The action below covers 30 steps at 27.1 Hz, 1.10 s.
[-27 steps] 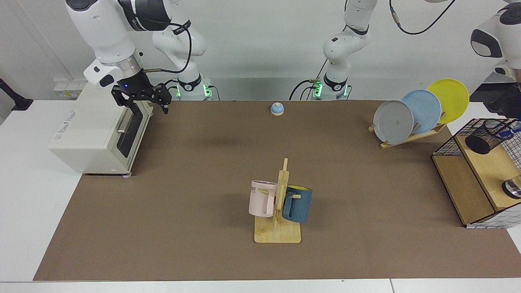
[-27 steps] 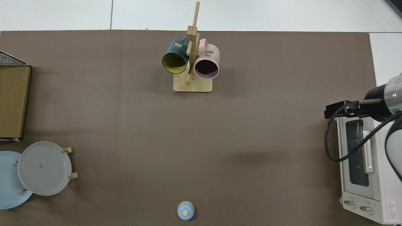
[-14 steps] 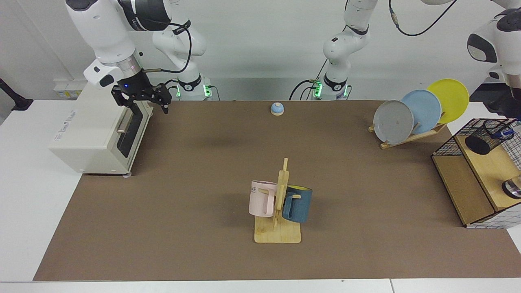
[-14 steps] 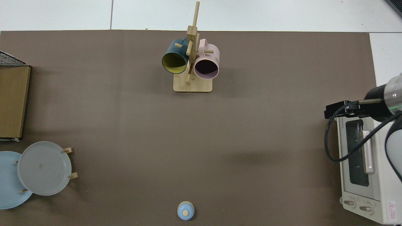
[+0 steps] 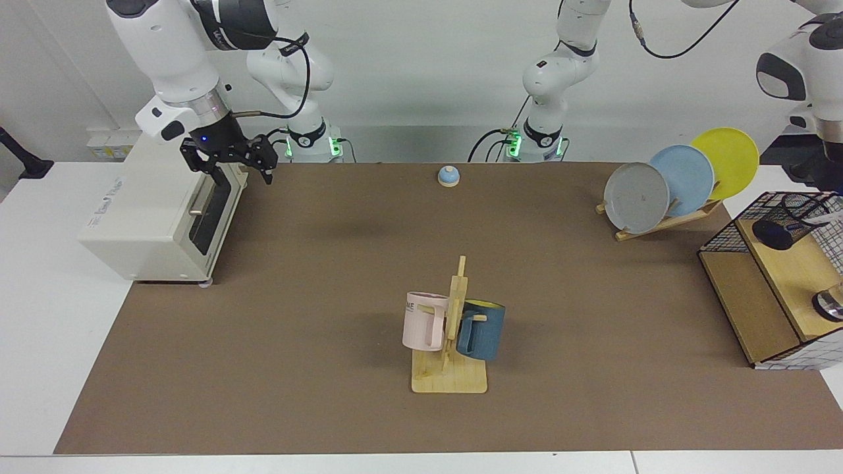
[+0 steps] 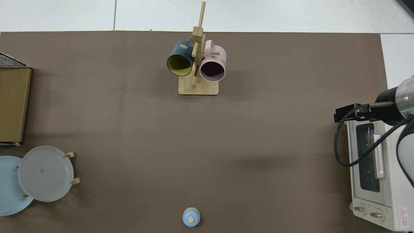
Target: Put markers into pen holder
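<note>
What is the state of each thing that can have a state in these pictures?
Pen holder: tilted on the wooden shelf, marker not clearly visible.
Toaster oven: door shut.
Pink mug: hung on the rack.
Blue mug: hung on the rack.
Three plates: standing on edge in their holder.
Right gripper: open, above the oven.
Left gripper: out of view.

A brown mat (image 5: pixel 329 296) is spread over the white table (image 5: pixel 39 316). A white toaster oven (image 5: pixel 155 217) is set at the mat's left edge. A pink mug (image 5: pixel 423 320) and a blue mug (image 5: pixel 482 329) are hung on a wooden rack (image 5: pixel 451 375) near centre. A small blue bell (image 5: pixel 448 176) is seen far centre. Grey, blue and yellow plates (image 5: pixel 681 179) are stood in a stand at far right, beside a wire-grid basket (image 5: pixel 721 237).
</note>
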Available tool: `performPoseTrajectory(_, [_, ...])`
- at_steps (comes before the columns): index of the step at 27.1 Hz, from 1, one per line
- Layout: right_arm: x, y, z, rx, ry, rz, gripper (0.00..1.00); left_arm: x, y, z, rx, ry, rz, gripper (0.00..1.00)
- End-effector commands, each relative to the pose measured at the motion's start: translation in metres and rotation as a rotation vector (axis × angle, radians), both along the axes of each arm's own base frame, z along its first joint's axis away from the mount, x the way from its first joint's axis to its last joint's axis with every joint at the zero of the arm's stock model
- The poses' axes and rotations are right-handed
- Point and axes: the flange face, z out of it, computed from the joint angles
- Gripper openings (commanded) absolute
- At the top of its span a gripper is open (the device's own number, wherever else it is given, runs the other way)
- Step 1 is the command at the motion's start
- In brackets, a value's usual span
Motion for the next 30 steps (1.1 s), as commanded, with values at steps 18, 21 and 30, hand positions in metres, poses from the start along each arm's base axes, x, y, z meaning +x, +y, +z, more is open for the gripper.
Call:
performPoseTrajectory(18, [-0.006, -0.003, 0.000, 0.012, -0.018, 0.024, 1.00, 0.008, -0.120, 0.055, -0.383, -0.254, 0.488, 1.00])
performPoseTrajectory(21, [-0.006, -0.003, 0.001, 0.012, -0.018, 0.024, 1.00, 0.010, -0.144, 0.049, -0.479, -0.292, 0.641, 1.00])
performPoseTrajectory(30, [-0.006, -0.003, 0.000, 0.012, -0.017, 0.024, 1.00, -0.001, -0.206, 0.046, -0.710, -0.373, 1.149, 1.00])
